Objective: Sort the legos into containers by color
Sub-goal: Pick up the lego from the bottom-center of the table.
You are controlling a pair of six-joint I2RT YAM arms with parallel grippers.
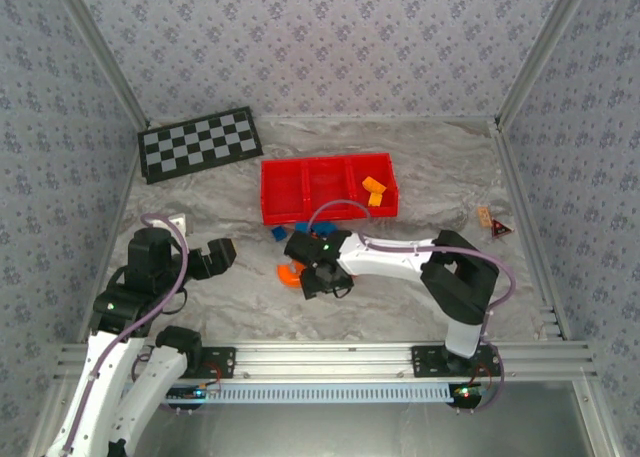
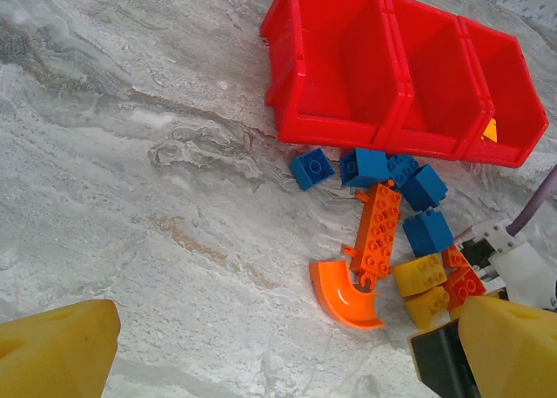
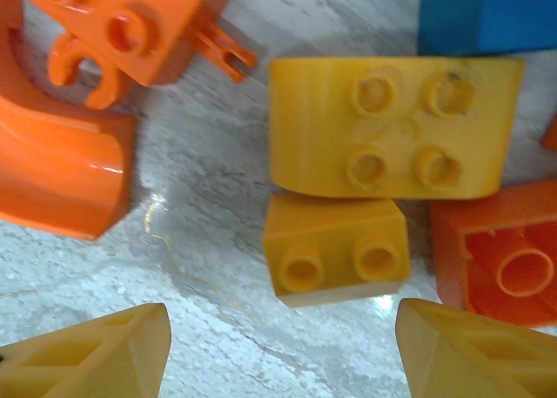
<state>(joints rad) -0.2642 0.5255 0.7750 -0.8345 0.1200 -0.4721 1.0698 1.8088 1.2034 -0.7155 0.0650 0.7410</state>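
1. Legos [image 2: 383,232] are lying mid-worktop, just on the near side of the red bins [image 2: 335,128].
2. Right hand [image 3: 278,324] is hovering spread, just by a small yellow brick [image 3: 335,246].
3. Left hand [image 2: 283,328] is hanging spread wide.

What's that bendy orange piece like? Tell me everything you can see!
The curved orange plastic piece is a smooth, shiny quarter-ring with no studs showing on top. It lies flat on the grey marbled table, near the red plastic bins, not in one. The clip end of a long studded orange brick sits at its inner bend; whether they touch, I cannot tell. Nothing holds it.
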